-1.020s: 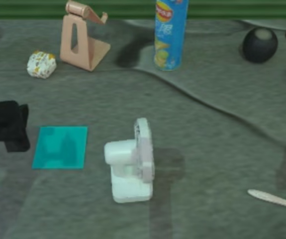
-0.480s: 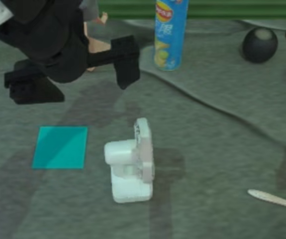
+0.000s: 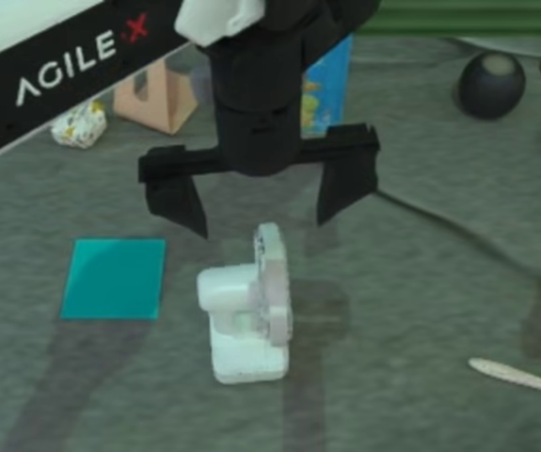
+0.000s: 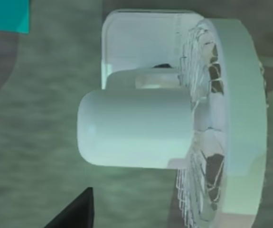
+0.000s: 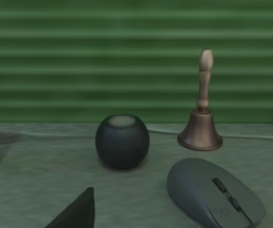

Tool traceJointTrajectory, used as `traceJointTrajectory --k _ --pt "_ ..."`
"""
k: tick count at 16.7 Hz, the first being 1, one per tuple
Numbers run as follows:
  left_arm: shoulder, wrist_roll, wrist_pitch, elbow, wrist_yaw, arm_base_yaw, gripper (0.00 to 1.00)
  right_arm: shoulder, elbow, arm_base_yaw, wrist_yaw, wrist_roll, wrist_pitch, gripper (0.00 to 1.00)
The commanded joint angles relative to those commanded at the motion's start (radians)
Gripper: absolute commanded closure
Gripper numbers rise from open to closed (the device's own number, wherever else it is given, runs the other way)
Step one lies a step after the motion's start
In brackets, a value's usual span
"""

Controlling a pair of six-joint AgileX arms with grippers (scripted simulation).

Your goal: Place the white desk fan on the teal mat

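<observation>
The left pincer (image 3: 260, 202) has been swung in from the far left of the worktop (image 3: 421, 282), where it was seen beside the mat 1 second ago, and is now held above the fan (image 3: 247, 309), slightly toward the far side of it. Its 2 fingers are spread wide, 1 on each side of the fan's line, and nothing is pinched between them. In the left wrist view the fan fills the picture, motor housing and grille head seen from above, so the approach appears to be lined up.

The fan has not been moved: it stands upright on the worktop just right of the mat (image 3: 114, 278), near but apart from it. The mat lies bare. The transfer is judged not yet begun; a descent and a closing on the fan would be needed next, then a short carry to the left.

The right arm is out of the top view; whether its pincer is spread cannot be told.
</observation>
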Motion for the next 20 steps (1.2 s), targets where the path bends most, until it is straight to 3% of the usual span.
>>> traceJointTrajectory --k 7,14,19,20 --pt "0.016 -0.006 -0.008 0.008 0.0 -0.002 0.0 0.0 0.0 0.0 0.0 0.0 0.0 0.0" --pt "0.005 -0.005 0.175 -0.188 0.0 -0.004 0.0 0.0 0.0 0.0 0.0 0.0 0.0 0.0" --pt "0.005 -0.006 0.19 -0.203 0.0 -0.005 0.0 0.0 0.0 0.0 0.0 0.0 0.0 0.0" --pt "0.005 -0.006 0.19 -0.203 0.0 -0.005 0.08 0.0 0.0 0.0 0.0 0.0 0.0 0.0"
